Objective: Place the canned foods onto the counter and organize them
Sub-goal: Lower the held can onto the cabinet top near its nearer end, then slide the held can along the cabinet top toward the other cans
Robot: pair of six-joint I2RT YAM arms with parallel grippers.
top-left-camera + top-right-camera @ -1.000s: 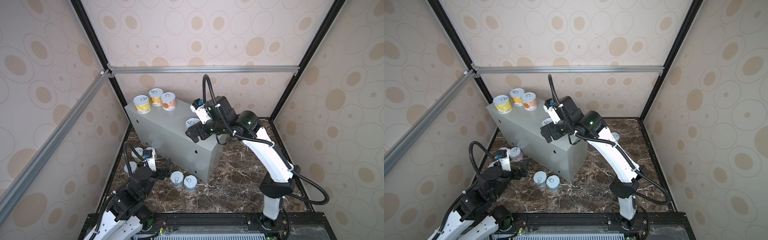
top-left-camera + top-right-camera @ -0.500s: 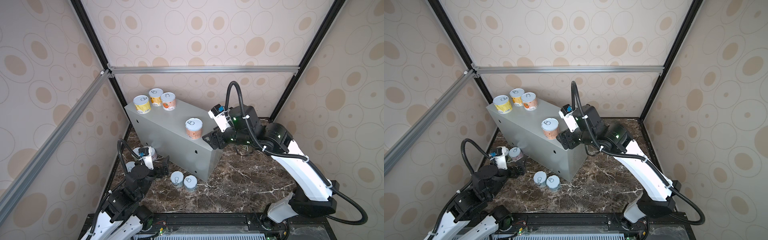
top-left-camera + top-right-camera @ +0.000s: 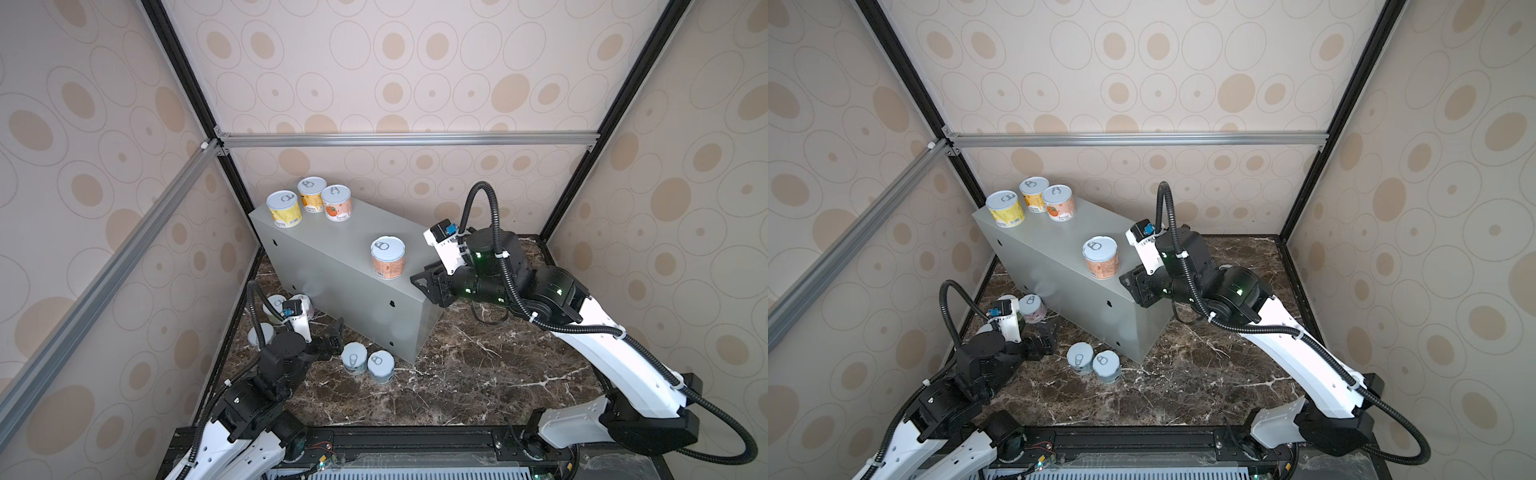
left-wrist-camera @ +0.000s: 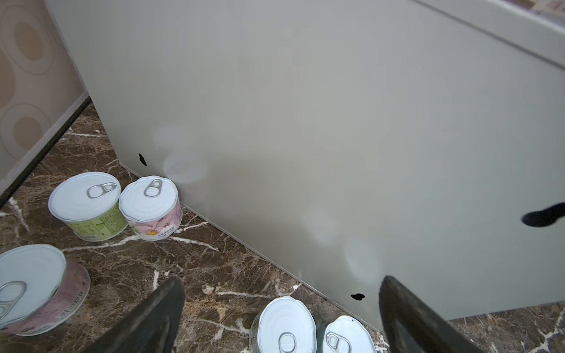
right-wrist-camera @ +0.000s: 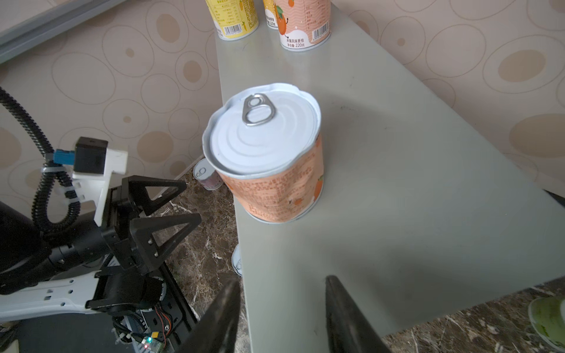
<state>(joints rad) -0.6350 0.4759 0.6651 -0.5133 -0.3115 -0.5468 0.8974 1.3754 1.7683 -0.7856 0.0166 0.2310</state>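
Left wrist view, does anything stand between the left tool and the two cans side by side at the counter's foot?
Nothing visible does. The left tool is open, and the two cans show in the gap between its fingers, unobstructed; the counter wall stands behind them.

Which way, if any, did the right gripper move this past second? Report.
Yes: right gripper drew back rightward along the counter, away from the peach can.

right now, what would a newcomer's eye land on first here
The grey counter fills the middle, a lone peach can near its right end and three cans clustered at its far left end. The right gripper hovers empty off the peach can, while the open left gripper sits low over the marble floor near two blue cans.
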